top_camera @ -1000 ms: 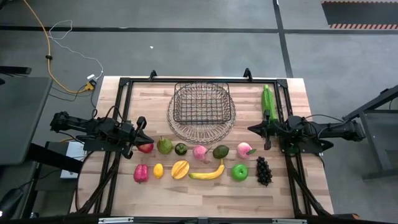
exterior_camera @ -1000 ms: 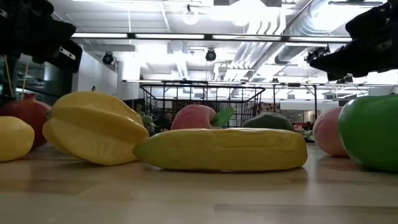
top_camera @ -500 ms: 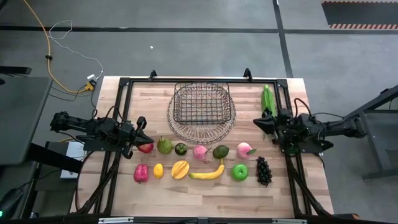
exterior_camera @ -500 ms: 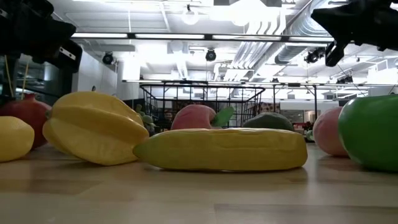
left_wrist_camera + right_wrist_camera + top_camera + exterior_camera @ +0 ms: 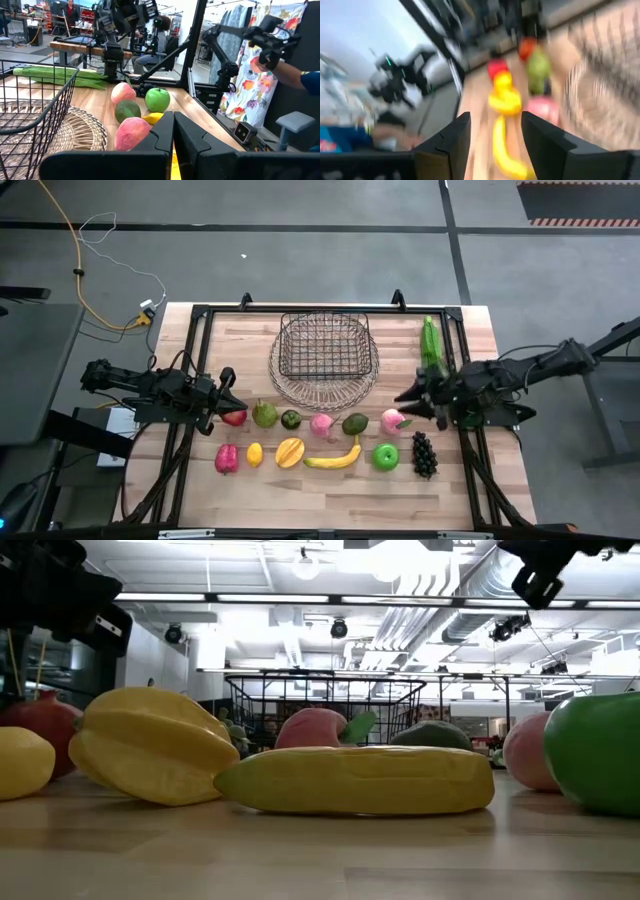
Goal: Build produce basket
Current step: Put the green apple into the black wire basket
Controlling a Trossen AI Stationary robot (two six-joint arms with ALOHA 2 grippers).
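Observation:
The produce lies in two rows on the wooden table: pink peaches (image 5: 393,421), an avocado (image 5: 355,423), a banana (image 5: 335,459), a starfruit (image 5: 290,452), a green apple (image 5: 385,456), dark grapes (image 5: 425,454) and a red pepper (image 5: 227,457). A long green husk (image 5: 431,343) lies at the far right. The empty wire basket (image 5: 323,360) stands behind the rows. My right gripper (image 5: 408,402) hangs open in the air, above and just right of the right peach. My left gripper (image 5: 232,395) waits shut at the left end of the far row.
Black frame rails (image 5: 200,315) run along the table's left, right and far sides. A yellow cable (image 5: 75,270) lies on the floor beyond the far left corner. Bare wood (image 5: 330,495) shows between the near row and the near edge.
My right gripper has risen well above the table, climbing toward the top of the low view, and has rolled about its own axis. In the high view it has swung a little toward the near edge, over the right peach. Nothing on the table has moved.

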